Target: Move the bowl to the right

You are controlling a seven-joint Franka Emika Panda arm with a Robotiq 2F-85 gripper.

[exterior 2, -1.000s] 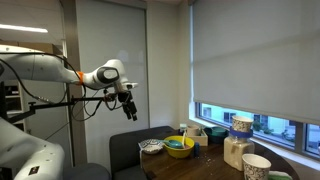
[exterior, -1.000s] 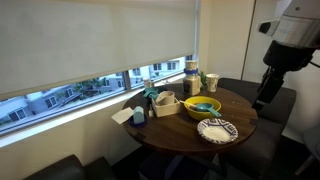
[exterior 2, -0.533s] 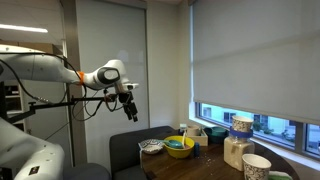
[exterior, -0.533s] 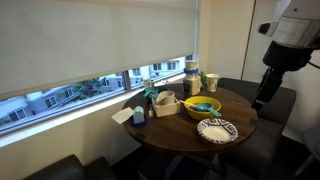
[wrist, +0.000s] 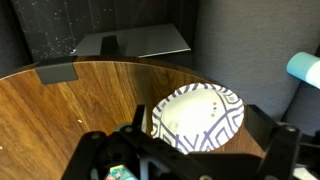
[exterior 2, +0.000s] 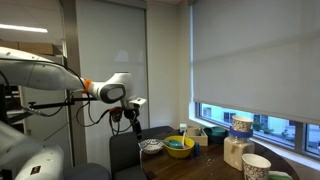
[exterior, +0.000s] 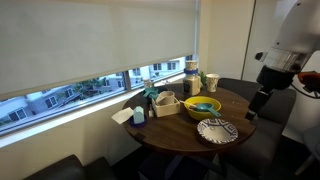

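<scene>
In an exterior view my claw hangs off the right side of the round table, clear of the bowl. The bowl sits at the table's near right edge, just beside the yellow bowl.

In an exterior view from another angle my claw hangs above and to the left of the bowl, not touching it.

In the wrist view the bowl lies on the wooden tabletop, close to its edge. My claw is spread wide and holds nothing.
</scene>
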